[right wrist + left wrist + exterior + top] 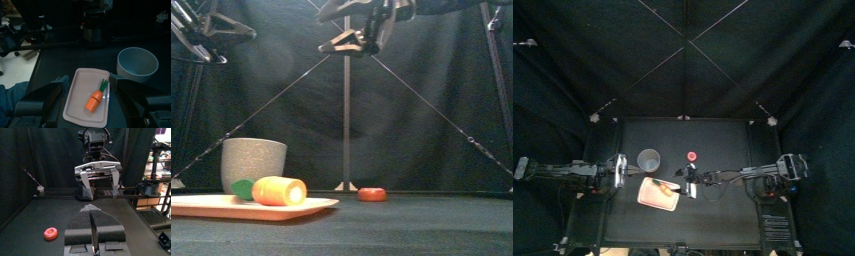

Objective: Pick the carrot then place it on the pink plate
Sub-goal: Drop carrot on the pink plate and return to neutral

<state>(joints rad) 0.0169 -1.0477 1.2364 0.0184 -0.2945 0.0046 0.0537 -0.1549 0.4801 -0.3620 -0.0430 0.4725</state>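
From my station I see the carrot [278,190] lying on its side on the pink plate [198,207], its green end toward the tall grey speckled cup [254,163], which stands just behind the plate. The plate sits on the left half of the bench [425,225], toward the front. The right claw [100,193] hangs above the plate with its jaws spread and nothing between them; its wrist camera looks straight down on the carrot and the cup. The left claw [92,211] is off at the left side of the bench, its jaws pressed together and empty. A small red toy [372,194] lies on the bench to the right of the plate, apart from it.
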